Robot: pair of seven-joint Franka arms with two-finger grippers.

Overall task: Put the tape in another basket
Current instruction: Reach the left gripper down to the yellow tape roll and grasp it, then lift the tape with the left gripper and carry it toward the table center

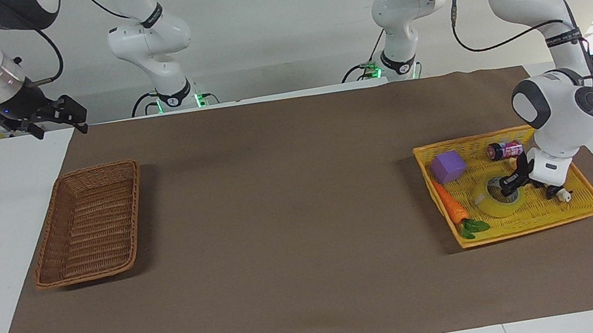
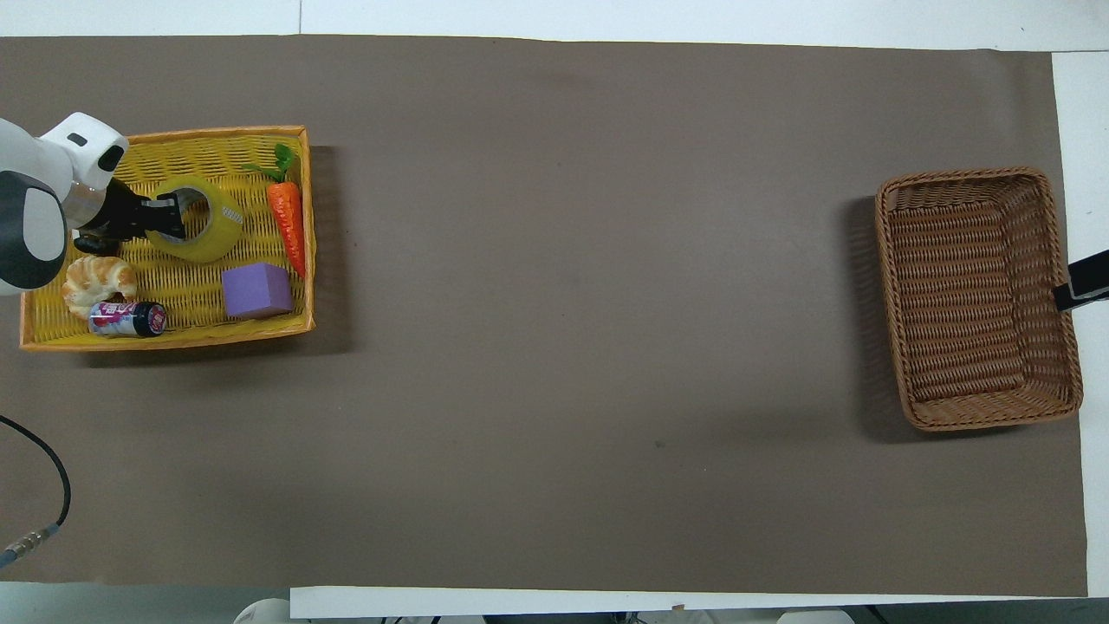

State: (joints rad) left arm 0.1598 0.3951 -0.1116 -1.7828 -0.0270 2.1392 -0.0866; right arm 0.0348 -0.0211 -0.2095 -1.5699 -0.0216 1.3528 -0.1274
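The tape [image 1: 489,203], a yellow roll with a pale core, sits tilted in the bright yellow tray [image 1: 518,232] at the left arm's end of the table. It also shows in the overhead view [image 2: 212,238]. My left gripper [image 1: 510,185] is shut on the roll's wall, one finger inside the core, and it shows in the overhead view [image 2: 169,217] too. The brown wicker basket [image 1: 135,208] stands empty at the right arm's end [image 2: 892,286]. My right gripper [image 1: 56,121] waits open in the air beside the basket; only its tip [image 2: 1079,286] shows from overhead.
The yellow tray [image 2: 173,340] also holds a carrot [image 2: 288,221], a purple cube [image 2: 256,290], a small can [image 2: 128,319] and a croissant [image 2: 97,279]. A brown mat [image 2: 554,347] covers the table between tray and basket.
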